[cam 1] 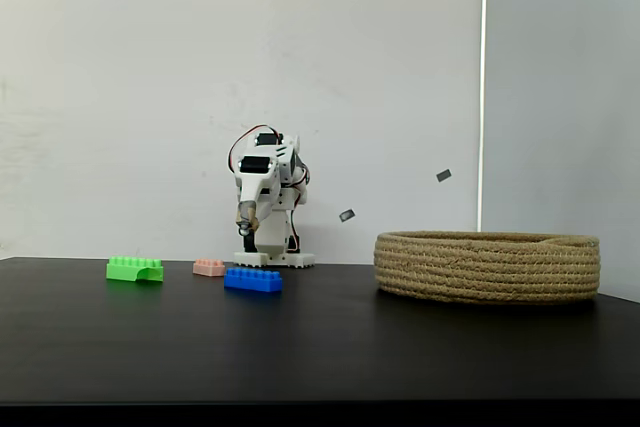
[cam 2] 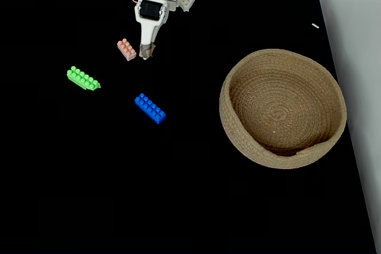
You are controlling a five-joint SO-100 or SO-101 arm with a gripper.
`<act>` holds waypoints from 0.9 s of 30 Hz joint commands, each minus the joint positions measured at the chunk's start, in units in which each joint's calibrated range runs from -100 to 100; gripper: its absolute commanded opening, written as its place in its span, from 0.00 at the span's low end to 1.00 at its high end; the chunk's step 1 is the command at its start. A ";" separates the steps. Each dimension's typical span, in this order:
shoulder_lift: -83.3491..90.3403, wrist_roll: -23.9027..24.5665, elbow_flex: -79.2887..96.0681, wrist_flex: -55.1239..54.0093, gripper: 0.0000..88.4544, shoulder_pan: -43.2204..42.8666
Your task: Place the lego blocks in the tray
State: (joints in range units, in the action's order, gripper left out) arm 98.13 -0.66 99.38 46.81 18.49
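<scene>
Bricks are all sitting out on the black table [cam 2: 196,206], none of them in the tray [cam 2: 333,87] yet, so you're looking at a start-of-run layout. Going by the top-down fixed view and treating the table's middle as the clock centre: the pink brick [cam 2: 126,49] is lying around 11 o'clock, the green arched brick [cam 2: 83,79] is out toward 10, the blue brick [cam 2: 150,108] is sitting nearer the centre at about 9, and the rope tray is taking up the 3 o'clock side, well apart from all three.

Your arm is folded over at 12 o'clock with the gripper [cam 2: 146,53] pointing down at the table, its tip just beside the pink brick on that brick's 3 o'clock side. It isn't holding anything, and the fingers are looking pressed together, though they're small enough here that I wouldn't swear to it.

That's where the side-on fixed view is helping you: the gripper [cam 1: 246,223] is hanging clearly above the tabletop, not touching it, which the top view can't tell you. From the side, the tray [cam 1: 488,267] is showing its low coiled wall, while the green brick [cam 1: 135,269], pink brick [cam 1: 209,267] and blue brick [cam 1: 253,280] are lining up in a near row, so their real spacing is getting flattened there.
</scene>
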 commanded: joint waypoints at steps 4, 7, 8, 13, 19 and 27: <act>0.75 -0.29 0.62 -0.29 0.00 0.81; 0.75 -0.34 0.62 -0.29 0.00 0.81; 0.75 -0.20 0.62 -0.29 0.00 1.22; 0.75 0.00 0.62 -0.29 0.00 1.71; 0.83 -0.29 0.62 -0.29 0.00 1.22; 0.83 -1.12 0.62 -0.87 0.00 1.47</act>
State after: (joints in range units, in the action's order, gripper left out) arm 98.13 -1.39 99.38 46.81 19.63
